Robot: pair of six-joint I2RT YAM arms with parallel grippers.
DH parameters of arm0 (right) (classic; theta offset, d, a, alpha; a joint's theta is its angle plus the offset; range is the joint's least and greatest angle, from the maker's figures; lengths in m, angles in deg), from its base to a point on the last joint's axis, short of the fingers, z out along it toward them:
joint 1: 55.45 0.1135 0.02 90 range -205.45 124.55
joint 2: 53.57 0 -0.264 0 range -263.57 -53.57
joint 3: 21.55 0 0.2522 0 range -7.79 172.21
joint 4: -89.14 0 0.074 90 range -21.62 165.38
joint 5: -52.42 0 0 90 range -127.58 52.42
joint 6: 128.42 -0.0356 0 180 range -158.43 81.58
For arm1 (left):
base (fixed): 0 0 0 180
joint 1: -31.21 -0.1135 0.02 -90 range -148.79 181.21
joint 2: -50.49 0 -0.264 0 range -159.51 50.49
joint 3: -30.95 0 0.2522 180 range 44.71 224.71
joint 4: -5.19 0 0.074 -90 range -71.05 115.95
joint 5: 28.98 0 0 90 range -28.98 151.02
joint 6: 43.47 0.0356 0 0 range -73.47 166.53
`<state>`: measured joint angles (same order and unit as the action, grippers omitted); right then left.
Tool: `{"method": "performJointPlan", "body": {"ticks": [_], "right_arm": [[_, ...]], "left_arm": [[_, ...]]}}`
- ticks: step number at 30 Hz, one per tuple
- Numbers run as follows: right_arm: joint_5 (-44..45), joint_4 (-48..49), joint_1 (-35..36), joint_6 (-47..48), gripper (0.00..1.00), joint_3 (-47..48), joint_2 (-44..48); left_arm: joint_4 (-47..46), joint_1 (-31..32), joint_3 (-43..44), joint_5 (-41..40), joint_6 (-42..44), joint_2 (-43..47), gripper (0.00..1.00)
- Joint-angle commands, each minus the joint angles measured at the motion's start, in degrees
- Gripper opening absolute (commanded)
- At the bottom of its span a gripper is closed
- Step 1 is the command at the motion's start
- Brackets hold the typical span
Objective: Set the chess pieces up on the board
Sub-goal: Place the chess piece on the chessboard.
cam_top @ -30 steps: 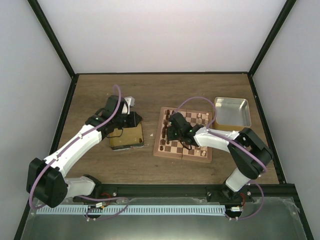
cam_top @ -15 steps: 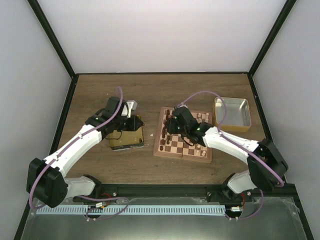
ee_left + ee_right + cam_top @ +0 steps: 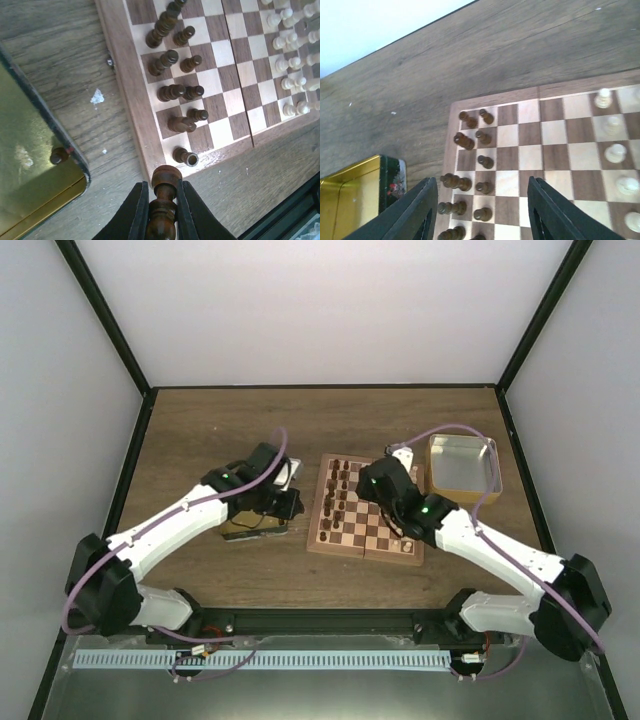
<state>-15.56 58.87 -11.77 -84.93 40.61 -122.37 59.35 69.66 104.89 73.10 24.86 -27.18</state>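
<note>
While our left jaws pinch a dark piece (image 3: pixel 165 200), we should lower it squarely onto the board (image 3: pixel 131 107), sparing neighbouring chessmen (image 3: pixel 172 92); our right jaws gape empty.

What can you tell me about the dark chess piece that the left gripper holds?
The dark chess piece is turned, glossy brown wood: a rounded, flat-bottomed base below a ringed stem. The left gripper is shut on its stem, pressing it from both sides. Its base points towards the board, over the table, in view beyond the fingertips.
</note>
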Motion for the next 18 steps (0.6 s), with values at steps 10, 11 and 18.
{"method": "performJointPlan", "body": {"ticks": [10,11,18], "right_arm": [[14.85,-6.88,-1.45,-7.51,0.54,-5.1,12.45],[15.23,-7.1,-1.8,-7.26,0.55,-5.25,13.13],[16.67,-6.55,-4.13,-3.99,0.57,-6.82,19.21]], "left_arm": [[8.34,13.65,13.99,-8.53,-4.3,-9.08,0.07],[8.94,14.54,14.97,-9.22,-4.73,-10.05,0.08],[13.8,18.8,22.6,-13.0,-7.22,-18.52,0.07]]}}
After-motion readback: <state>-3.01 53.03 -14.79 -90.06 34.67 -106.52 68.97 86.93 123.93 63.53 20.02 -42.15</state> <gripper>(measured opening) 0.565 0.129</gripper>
